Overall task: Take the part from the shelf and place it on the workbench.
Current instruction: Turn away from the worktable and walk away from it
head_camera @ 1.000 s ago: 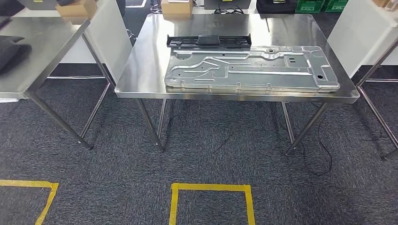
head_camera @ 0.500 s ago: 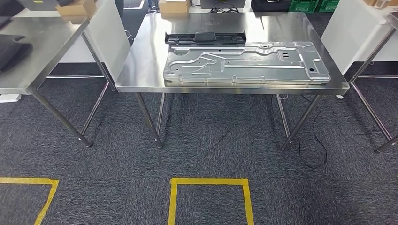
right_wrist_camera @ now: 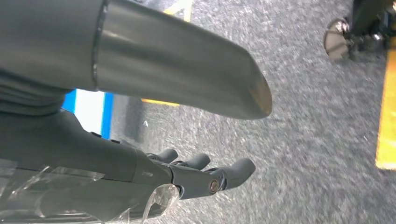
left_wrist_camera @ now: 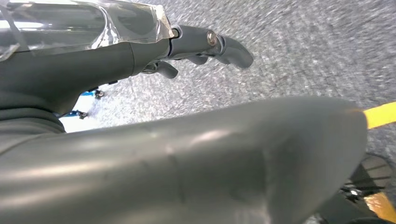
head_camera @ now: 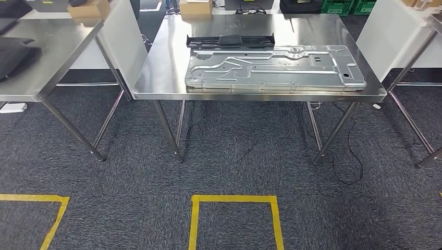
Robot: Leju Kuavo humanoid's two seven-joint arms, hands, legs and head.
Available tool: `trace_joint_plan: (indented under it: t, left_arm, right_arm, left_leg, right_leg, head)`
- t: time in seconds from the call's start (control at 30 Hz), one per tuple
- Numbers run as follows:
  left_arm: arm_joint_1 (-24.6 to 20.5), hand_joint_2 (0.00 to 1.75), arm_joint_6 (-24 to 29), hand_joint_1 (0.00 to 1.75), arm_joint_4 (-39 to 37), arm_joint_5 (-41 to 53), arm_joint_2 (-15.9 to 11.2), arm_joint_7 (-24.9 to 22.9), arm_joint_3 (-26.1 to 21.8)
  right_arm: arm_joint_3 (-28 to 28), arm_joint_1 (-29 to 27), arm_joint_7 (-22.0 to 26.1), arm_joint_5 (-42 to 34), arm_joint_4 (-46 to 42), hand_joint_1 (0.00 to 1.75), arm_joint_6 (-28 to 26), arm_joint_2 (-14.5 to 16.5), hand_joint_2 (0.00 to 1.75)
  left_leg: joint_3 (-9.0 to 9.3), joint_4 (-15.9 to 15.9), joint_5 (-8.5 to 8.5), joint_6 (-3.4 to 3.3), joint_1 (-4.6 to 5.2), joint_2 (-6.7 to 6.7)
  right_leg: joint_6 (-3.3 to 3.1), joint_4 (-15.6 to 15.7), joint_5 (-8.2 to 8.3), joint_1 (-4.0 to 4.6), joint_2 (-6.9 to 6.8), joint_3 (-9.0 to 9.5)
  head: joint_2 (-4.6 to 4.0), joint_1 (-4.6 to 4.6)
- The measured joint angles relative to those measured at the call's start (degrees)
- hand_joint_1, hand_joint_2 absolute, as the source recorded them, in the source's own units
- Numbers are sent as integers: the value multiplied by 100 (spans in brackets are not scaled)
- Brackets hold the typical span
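Observation:
The steel workbench (head_camera: 161,67) stands ahead of me in the head view. A large stamped silver metal panel (head_camera: 271,70) lies flat on it, and a long black plastic part (head_camera: 230,40) lies just behind the panel. My left hand (left_wrist_camera: 154,51) hangs over the grey carpet with its fingers (left_wrist_camera: 229,46) stretched out and nothing in it. Over the carpet too hangs my right hand (right_wrist_camera: 140,172), its fingers (right_wrist_camera: 233,172) extended and empty.
A second steel table (head_camera: 57,47) with a black item (head_camera: 15,54) stands at the left. White panels (head_camera: 385,36) flank the workbench, and another table's legs (head_camera: 412,125) stand at the right. Yellow tape (head_camera: 234,199) marks a square on the carpet. Cardboard boxes (head_camera: 195,6) sit behind.
The whole picture has shifted: the camera moved, so the workbench now sits a little higher and smaller in view. The panel and black part lie as before.

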State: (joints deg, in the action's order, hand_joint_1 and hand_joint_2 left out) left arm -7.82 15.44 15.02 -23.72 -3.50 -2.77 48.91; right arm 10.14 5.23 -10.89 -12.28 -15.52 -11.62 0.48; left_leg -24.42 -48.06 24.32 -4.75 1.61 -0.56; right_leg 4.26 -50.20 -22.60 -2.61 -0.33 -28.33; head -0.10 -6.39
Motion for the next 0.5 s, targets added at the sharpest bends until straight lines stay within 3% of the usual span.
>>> trace_joint_plan:
  t: [0.07, 0.17, 0.2, 0.23, 0.27, 0.3, 0.37, 0.43, 0.5]
  left_arm:
    - [-1, 0, 2, 0, 1, -6, 6, -3, 25]
    - [-2, 0, 3, 0, 2, -10, 11, -3, 52]
    - [2, 0, 5, 0, 2, -13, 13, -2, 59]
    - [5, 0, 8, 0, 2, -18, 17, -1, 63]
    - [5, 0, 11, 0, 2, -23, 23, 1, 66]
    - [3, 0, 13, 0, 2, -28, 30, 3, 67]
    - [-5, 0, 16, 0, 2, -31, 38, 5, 69]
    - [-11, 0, 17, 0, 2, -23, 39, 6, 76]
    - [-14, 0, 17, 0, 2, -17, 40, 5, 97]
  right_arm:
    - [4, 4, 90, -138, 25, 0, -32, 3, 0]
    - [5, 2, 270, -254, 70, 0, -66, -3, 0]
    - [5, 0, 303, -272, 86, 0, -73, -7, 0]
    - [5, -3, 321, -291, 99, 0, -77, -14, 0]
    - [5, -5, 326, -306, 111, 0, -80, -21, 0]
    - [4, -5, 326, -319, 123, 0, -81, -27, 0]
    - [3, 5, 324, -333, 133, 0, -82, -31, 0]
    - [3, 20, 315, -346, 142, 0, -87, -24, 0]
    - [3, 22, 295, -376, 155, 0, -102, -18, 0]
  left_leg:
    - [-10, 99, -121, -46, -37, -24]
    - [-82, 124, -203, -81, -33, -94]
    - [-104, 120, -211, -83, -19, -129]
    - [-118, 112, -218, -85, -9, -165]
    - [-125, 99, -218, -82, -4, -202]
    - [-127, 77, -213, -74, -3, -240]
    - [-146, -8, -167, -32, 27, -312]
    - [-173, -85, -115, 8, 65, -395]
    - [-186, -140, -79, 39, 52, -466]
  right_leg:
    - [34, -251, -200, 28, 15, -126]
    - [39, -1446, -893, 64, 28, -646]
    - [42, -1727, -996, 70, 27, -748]
    - [43, -1777, -975, 75, 25, -732]
    - [41, -1562, -842, 78, 11, -582]
    - [41, -1147, -647, 80, -45, -333]
    - [21, -299, -353, 84, -259, 135]
    - [-45, 1, -282, 93, -330, 260]
    - [-121, -19, -263, 97, -200, 223]
  head:
    - [0, 2]
    - [0, 9]
    - [0, 10]
    - [1, 10]
    - [1, 10]
    - [1, 10]
    - [1, 8]
    - [0, 6]
    - [-1, 6]
